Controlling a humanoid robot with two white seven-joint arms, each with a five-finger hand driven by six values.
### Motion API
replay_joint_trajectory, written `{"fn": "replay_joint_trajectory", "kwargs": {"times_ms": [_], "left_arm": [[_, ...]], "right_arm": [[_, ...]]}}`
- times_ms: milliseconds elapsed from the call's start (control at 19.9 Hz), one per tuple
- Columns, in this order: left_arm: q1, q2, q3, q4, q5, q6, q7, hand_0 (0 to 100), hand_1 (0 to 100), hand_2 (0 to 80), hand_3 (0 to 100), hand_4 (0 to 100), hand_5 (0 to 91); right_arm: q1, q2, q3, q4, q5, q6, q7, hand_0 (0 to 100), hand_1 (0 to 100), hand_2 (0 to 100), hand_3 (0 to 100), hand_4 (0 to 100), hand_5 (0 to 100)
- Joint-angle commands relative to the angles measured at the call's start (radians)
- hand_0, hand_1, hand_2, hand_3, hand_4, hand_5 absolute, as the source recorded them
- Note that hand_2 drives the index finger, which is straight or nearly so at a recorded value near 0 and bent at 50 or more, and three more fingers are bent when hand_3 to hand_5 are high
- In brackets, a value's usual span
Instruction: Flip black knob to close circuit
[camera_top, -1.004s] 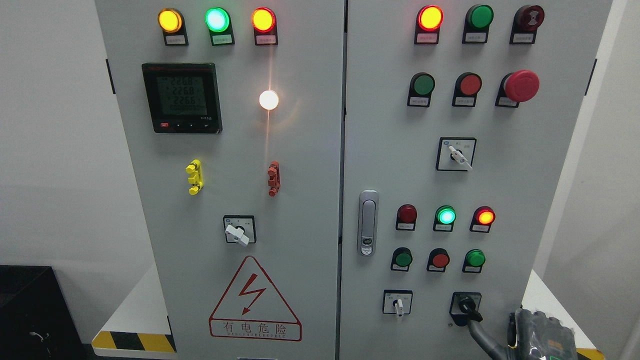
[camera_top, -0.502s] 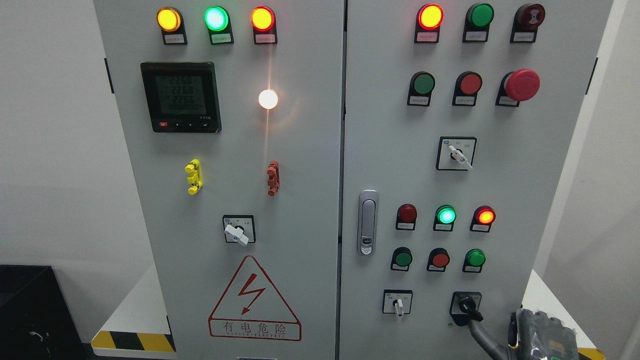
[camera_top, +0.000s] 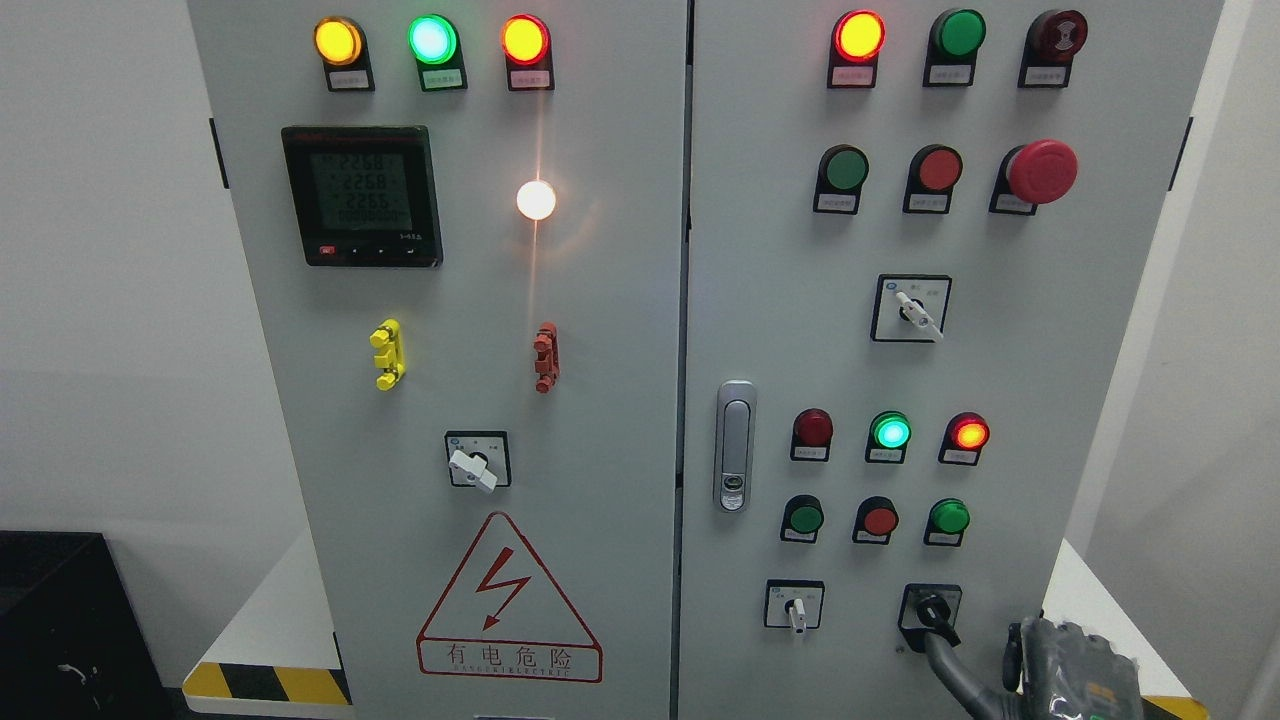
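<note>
Grey steel makes up the electrical cabinet (camera_top: 600, 300), whose two doors fill the head view. Far to the upper left of the right hand (camera_top: 1070, 665) a digital meter (camera_top: 361, 195) shows lit digits, under a row of amber, green and red lamps. Nearer, but well left of the hand and higher, sit a yellow clip (camera_top: 386, 354), a red clip (camera_top: 545, 357), a white-handled selector (camera_top: 476, 462) and a red warning triangle (camera_top: 509, 598). A chrome door latch (camera_top: 735, 445) lies up and left of the hand. A small white selector switch (camera_top: 794, 606) sits level with the black knob (camera_top: 932, 610), which is just up and left of the hand at the lower right of the right door, its handle slanting down to the right. One dark finger (camera_top: 960, 675) reaches up from the hand to the knob's lower end and seems to touch it; the other fingers are hidden behind the gloved back of the hand, so I cannot tell whether it is spread or curled. Straight above the hand a red mushroom button (camera_top: 1040, 171) stands out.
</note>
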Motion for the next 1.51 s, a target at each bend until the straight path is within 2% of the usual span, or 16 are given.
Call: {"fn": "replay_joint_trajectory", "kwargs": {"times_ms": [0, 251, 351, 502, 653, 803, 954, 1054, 1105, 1205, 1255, 1356, 1406, 1456], "left_arm": [[0.023, 0.000, 0.000, -0.031, -0.001, 0.001, 0.001, 12, 56, 0.0, 0, 0, 0.0], [0.023, 0.000, 0.000, -0.031, -0.001, 0.001, 0.001, 12, 56, 0.0, 0, 0, 0.0], [0.023, 0.000, 0.000, -0.031, -0.001, 0.001, 0.001, 12, 56, 0.0, 0, 0, 0.0], [0.023, 0.000, 0.000, -0.031, 0.001, 0.001, 0.001, 12, 56, 0.0, 0, 0, 0.0], [0.023, 0.000, 0.000, -0.031, -0.001, 0.001, 0.001, 12, 56, 0.0, 0, 0, 0.0], [0.023, 0.001, 0.000, -0.031, 0.001, 0.001, 0.001, 12, 56, 0.0, 0, 0, 0.0], [0.023, 0.000, 0.000, -0.031, 0.001, 0.001, 0.001, 12, 56, 0.0, 0, 0, 0.0], [0.023, 0.000, 0.000, -0.031, -0.001, 0.001, 0.001, 12, 56, 0.0, 0, 0, 0.0], [0.023, 0.000, 0.000, -0.031, 0.001, 0.001, 0.001, 12, 56, 0.0, 0, 0, 0.0], [0.023, 0.000, 0.000, -0.031, -0.001, 0.001, 0.001, 12, 56, 0.0, 0, 0, 0.0], [0.023, 0.000, 0.000, -0.031, 0.001, 0.001, 0.001, 12, 56, 0.0, 0, 0, 0.0], [0.023, 0.000, 0.000, -0.031, -0.001, 0.001, 0.001, 12, 56, 0.0, 0, 0, 0.0], [0.023, 0.000, 0.000, -0.031, 0.001, 0.001, 0.001, 12, 56, 0.0, 0, 0, 0.0], [0.023, 0.000, 0.000, -0.031, -0.001, 0.001, 0.001, 12, 56, 0.0, 0, 0, 0.0]], "right_arm": [[0.002, 0.018, 0.032, -0.002, -0.005, -0.003, 0.006, 0, 0, 90, 100, 94, 99], [0.021, 0.019, 0.040, -0.027, -0.007, -0.009, 0.003, 0, 0, 89, 100, 93, 99], [0.053, 0.019, 0.040, -0.059, -0.013, -0.012, 0.006, 0, 0, 87, 100, 91, 97], [0.116, 0.022, 0.055, -0.132, -0.108, -0.012, 0.008, 0, 0, 80, 100, 90, 90], [0.194, 0.058, 0.061, -0.215, -0.168, -0.016, 0.000, 0, 0, 73, 100, 87, 84], [0.266, 0.074, 0.069, -0.281, -0.249, -0.048, -0.047, 0, 0, 70, 98, 85, 82], [0.335, 0.105, 0.072, -0.326, -0.365, -0.122, -0.092, 0, 0, 69, 97, 85, 80], [0.375, 0.105, 0.074, -0.334, -0.483, -0.170, -0.147, 0, 2, 68, 94, 82, 79], [0.392, 0.105, 0.075, -0.335, -0.548, -0.193, -0.161, 0, 2, 62, 84, 75, 73], [0.424, 0.104, 0.075, -0.352, -0.678, -0.220, -0.164, 0, 3, 55, 77, 68, 66], [0.442, 0.104, 0.077, -0.361, -0.756, -0.225, -0.167, 0, 3, 49, 67, 60, 59], [0.464, 0.102, 0.081, -0.384, -0.940, -0.230, -0.164, 0, 3, 39, 52, 46, 45], [0.466, 0.102, 0.081, -0.386, -1.009, -0.231, -0.159, 0, 3, 30, 43, 36, 30], [0.466, 0.102, 0.080, -0.386, -1.059, -0.234, -0.155, 0, 3, 23, 38, 32, 24]]}}
